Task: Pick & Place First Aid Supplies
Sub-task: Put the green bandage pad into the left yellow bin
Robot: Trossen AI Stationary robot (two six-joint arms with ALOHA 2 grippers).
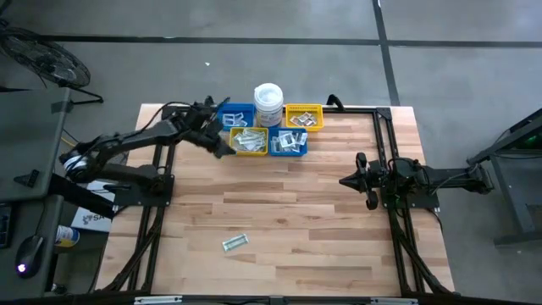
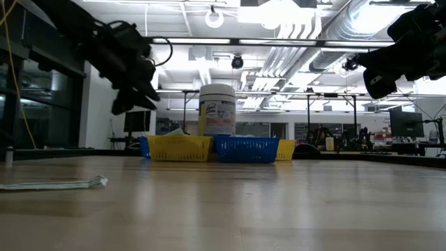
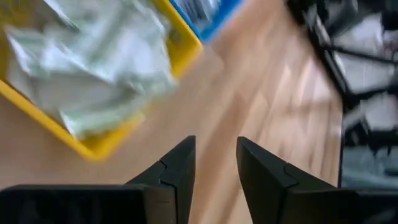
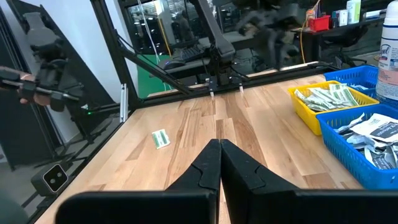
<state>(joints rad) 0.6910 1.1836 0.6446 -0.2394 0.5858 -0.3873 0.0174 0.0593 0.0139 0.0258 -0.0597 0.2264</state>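
Note:
The first aid supplies lie as pale green-and-white strips in a yellow bin [image 1: 250,141] [image 3: 87,68] and as white packets in a blue bin [image 1: 289,142] at the table's far side. One green-and-white packet [image 1: 235,243] [image 4: 161,138] lies flat on the bare wood near the front. My left gripper [image 1: 222,146] [image 3: 214,149] hovers open just left of the yellow bin, above the table, with nothing between its fingers. My right gripper [image 1: 360,180] [image 4: 219,146] waits shut at the table's right, clear of everything.
A white lidded tub [image 1: 268,103] stands behind the bins, flanked by another blue bin [image 1: 235,117] and another yellow bin [image 1: 303,117]. Black arm frames run along the table's left and right sides. Bare wood [image 1: 296,220] stretches between the bins and the front edge.

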